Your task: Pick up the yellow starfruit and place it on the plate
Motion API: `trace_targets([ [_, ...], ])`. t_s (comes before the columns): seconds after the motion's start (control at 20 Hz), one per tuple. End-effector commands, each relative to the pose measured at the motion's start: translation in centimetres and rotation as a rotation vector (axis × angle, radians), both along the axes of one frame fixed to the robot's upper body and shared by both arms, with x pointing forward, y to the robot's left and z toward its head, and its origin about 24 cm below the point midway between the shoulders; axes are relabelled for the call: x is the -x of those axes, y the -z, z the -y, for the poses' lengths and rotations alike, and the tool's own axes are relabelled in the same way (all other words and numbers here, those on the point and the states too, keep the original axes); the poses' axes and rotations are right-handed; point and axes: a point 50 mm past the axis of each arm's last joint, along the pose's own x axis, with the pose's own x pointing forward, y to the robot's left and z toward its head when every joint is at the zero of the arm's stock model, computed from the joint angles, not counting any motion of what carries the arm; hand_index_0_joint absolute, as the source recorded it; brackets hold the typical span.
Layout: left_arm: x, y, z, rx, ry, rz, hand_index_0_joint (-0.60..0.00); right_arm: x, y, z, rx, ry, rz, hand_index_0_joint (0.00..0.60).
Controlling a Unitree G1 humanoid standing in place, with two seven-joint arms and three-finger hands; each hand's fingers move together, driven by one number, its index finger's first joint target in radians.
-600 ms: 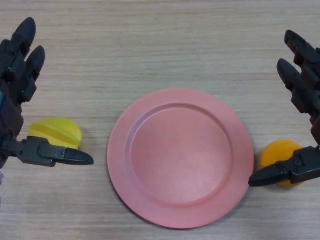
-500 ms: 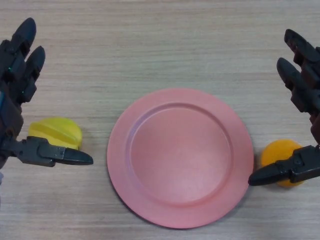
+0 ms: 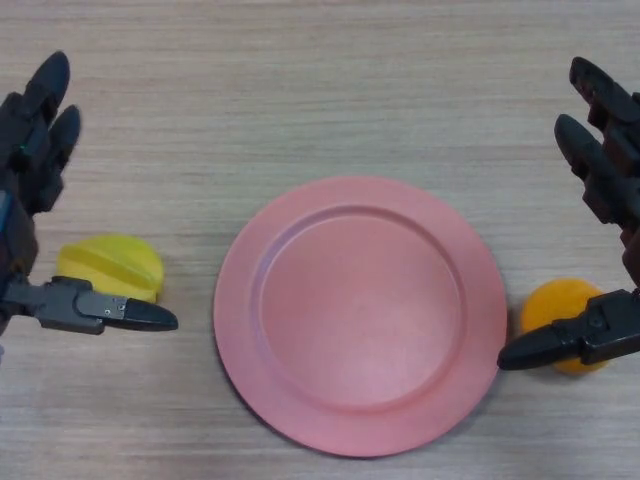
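The yellow starfruit [image 3: 112,264] lies on the wooden table left of the pink plate [image 3: 360,315]. My left hand [image 3: 28,190] is open at the left edge. Its fingers point away and its thumb [image 3: 105,311] reaches across just in front of the starfruit, hiding the fruit's near edge. My right hand [image 3: 612,180] is open at the right edge, with its thumb [image 3: 565,343] in front of an orange fruit [image 3: 564,310]. The plate holds nothing.
The orange fruit lies on the table just right of the plate. Bare wooden table [image 3: 320,90] stretches beyond the plate between the two hands.
My left hand has shifted slightly to the left and toward me; its thumb tip has drawn back from the plate. The right hand, the fruits and the plate have not moved.
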Motion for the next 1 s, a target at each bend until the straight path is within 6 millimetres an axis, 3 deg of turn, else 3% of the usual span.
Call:
trace_targets([
  [0.05, 0.4, -3.2, -1.3, -0.211, -0.046, 0.242, 0.000, 1.0, -3.0, 1.1, 0.059, 0.061, 0.234, 0.000],
  [0.6, -3.5, 1.5, -1.8, -0.679, -0.146, 0.114, 0.000, 1.2, -3.1, 1.6, 0.060, 0.091, 0.249, 0.000],
  [0.65, -3.8, 1.7, -2.0, -0.698, -0.161, 0.116, -0.051, 1.2, -3.1, 1.7, 0.068, 0.095, 0.252, 0.000],
  [0.7, -3.8, 1.8, -1.9, -0.698, -0.161, 0.114, -0.151, 1.2, -3.1, 1.8, 0.069, 0.095, 0.251, 0.000],
  [0.75, -3.9, 2.1, -1.9, -0.712, -0.155, 0.101, -0.301, 1.3, -3.2, 1.8, 0.069, 0.098, 0.252, 0.000],
  [0.8, -4.0, 2.3, -2.0, -0.730, -0.152, 0.091, -0.399, 1.3, -3.2, 1.9, 0.069, 0.101, 0.253, 0.000],
  [0.85, -4.2, 2.9, -2.1, -0.763, -0.170, 0.078, -0.542, 1.4, -3.3, 2.0, 0.068, 0.111, 0.255, 0.000],
  [0.9, -4.3, 3.0, -2.2, -0.763, -0.183, 0.075, -0.600, 1.4, -3.4, 2.1, 0.066, 0.117, 0.257, 0.000],
  [1.0, -4.4, 2.7, -2.2, -0.706, -0.207, 0.106, -0.600, 1.5, -3.5, 2.3, 0.072, 0.129, 0.271, 0.000],
])
